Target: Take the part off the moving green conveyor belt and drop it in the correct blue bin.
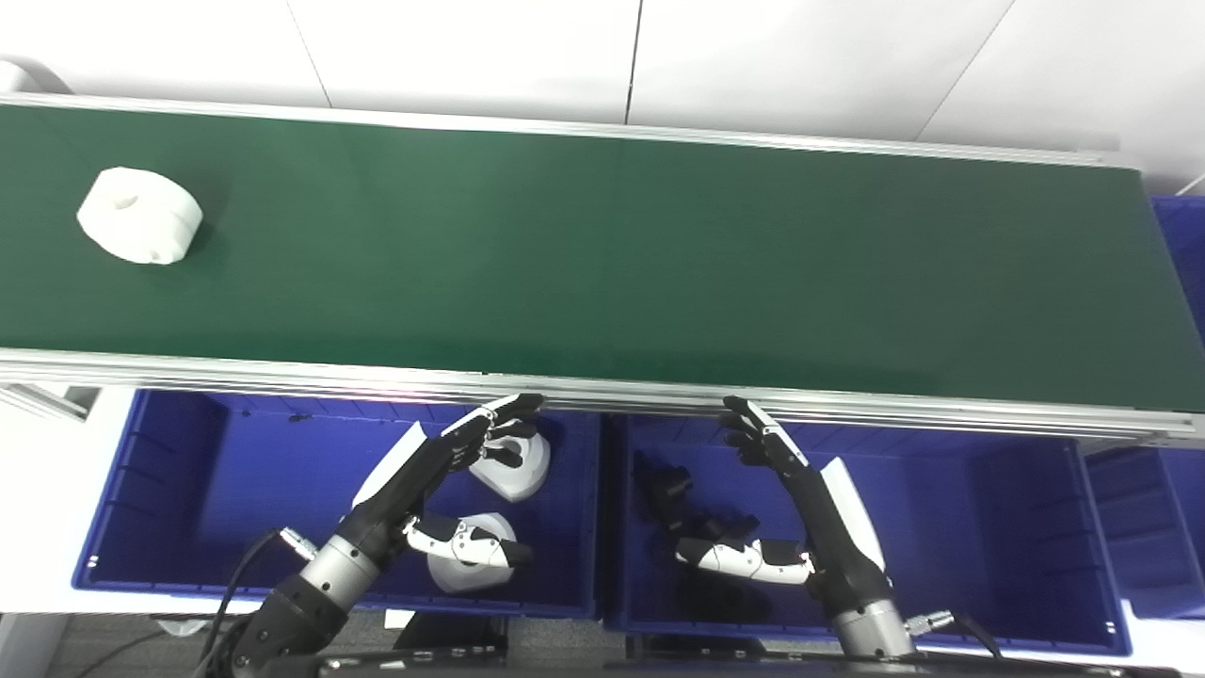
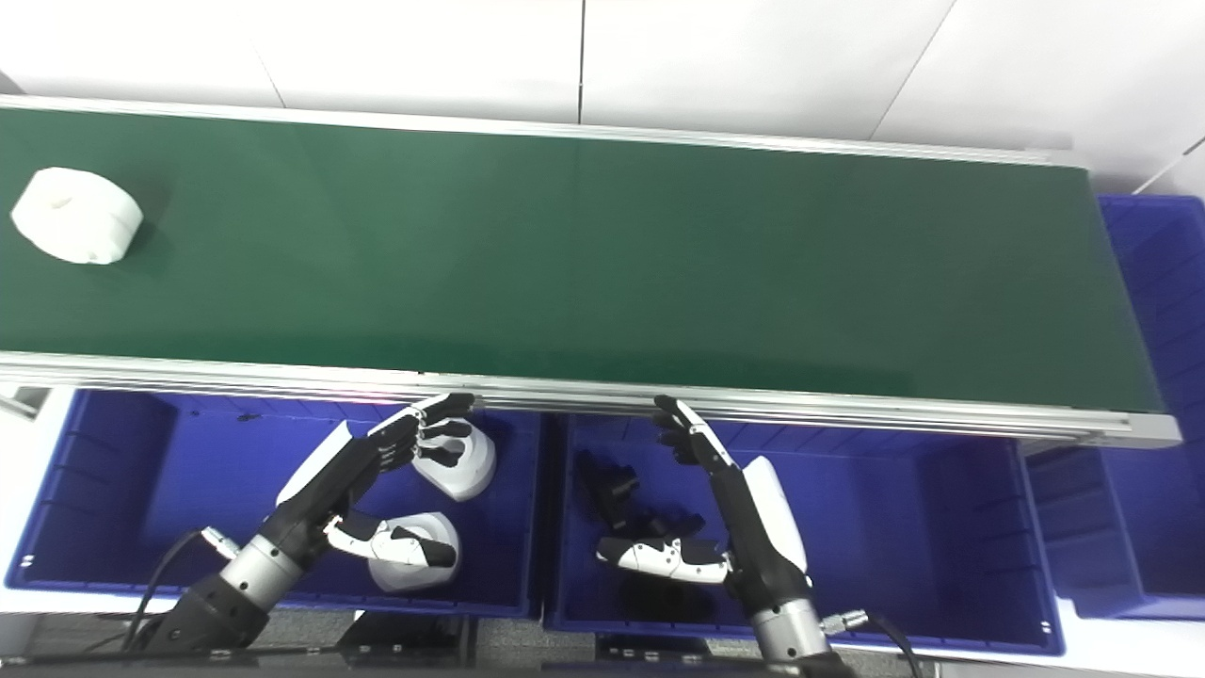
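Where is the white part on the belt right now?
The white part lies at the far left end of the green belt, in both eye views. It is well away from both hands, the left hand and right hand, which hover over the blue bins.

Sorting lab – conveyor belt [image 1: 602,254], blue bins [image 1: 1026,546]

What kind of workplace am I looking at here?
Probably a lab mock-up of a factory sorting line: a white part rides a green conveyor belt, and blue bins below already hold sorted white and black parts. Both hands, left and right, wait open.
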### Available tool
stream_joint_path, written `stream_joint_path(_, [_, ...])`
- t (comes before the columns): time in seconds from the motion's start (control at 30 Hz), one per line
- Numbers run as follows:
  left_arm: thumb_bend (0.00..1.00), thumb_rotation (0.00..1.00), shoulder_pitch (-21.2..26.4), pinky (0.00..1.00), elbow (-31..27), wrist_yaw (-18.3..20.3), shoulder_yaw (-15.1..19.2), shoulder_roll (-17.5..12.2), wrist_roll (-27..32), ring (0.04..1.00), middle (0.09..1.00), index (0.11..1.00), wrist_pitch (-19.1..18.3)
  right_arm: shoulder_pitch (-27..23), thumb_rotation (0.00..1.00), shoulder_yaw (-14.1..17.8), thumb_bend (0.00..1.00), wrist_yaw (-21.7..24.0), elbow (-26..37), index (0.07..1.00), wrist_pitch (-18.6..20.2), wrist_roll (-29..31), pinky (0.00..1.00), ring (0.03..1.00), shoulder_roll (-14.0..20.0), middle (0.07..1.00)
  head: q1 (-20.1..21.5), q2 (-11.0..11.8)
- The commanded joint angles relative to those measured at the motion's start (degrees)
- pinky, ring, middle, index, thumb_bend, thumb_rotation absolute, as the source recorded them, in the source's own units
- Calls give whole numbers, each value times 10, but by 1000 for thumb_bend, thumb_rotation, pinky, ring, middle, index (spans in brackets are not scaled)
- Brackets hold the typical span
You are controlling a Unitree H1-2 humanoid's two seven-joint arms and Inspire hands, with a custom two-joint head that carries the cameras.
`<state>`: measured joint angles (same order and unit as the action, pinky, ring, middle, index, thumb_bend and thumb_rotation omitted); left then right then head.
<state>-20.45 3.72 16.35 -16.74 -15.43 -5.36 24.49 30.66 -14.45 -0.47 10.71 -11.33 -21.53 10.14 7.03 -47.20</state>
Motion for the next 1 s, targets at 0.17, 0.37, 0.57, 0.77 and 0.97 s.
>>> stream_joint_path(0.17, [887,297,1,687,-16,-1,4,-9,3,826,888,888,23,-1,347,-1,831,1,17,909,-26,2,790,821,1,852,0,0])
stream_joint_path(0.37, [887,278,-2,698,-9,0,-3,-5,9,831,890,882,24,2,350,1,822,-2,2,911,-47,9,773,824,10,850,-83,37])
stream_joint_path(0.57, [893,272,0,672,2,-10,-17,5,-2,815,882,865,24,9,367,10,814,-3,-17,922,-65,27,799,845,23,867,-152,79])
stream_joint_path(0.77, [903,219,4,650,10,-23,-27,5,-9,799,872,844,24,8,340,13,810,-2,-32,922,-75,30,806,845,26,865,-160,100])
stream_joint_path(0.97, [911,205,14,638,24,-42,-41,-3,-12,790,863,835,24,3,343,12,812,-6,-46,920,-85,22,777,834,24,861,-147,121])
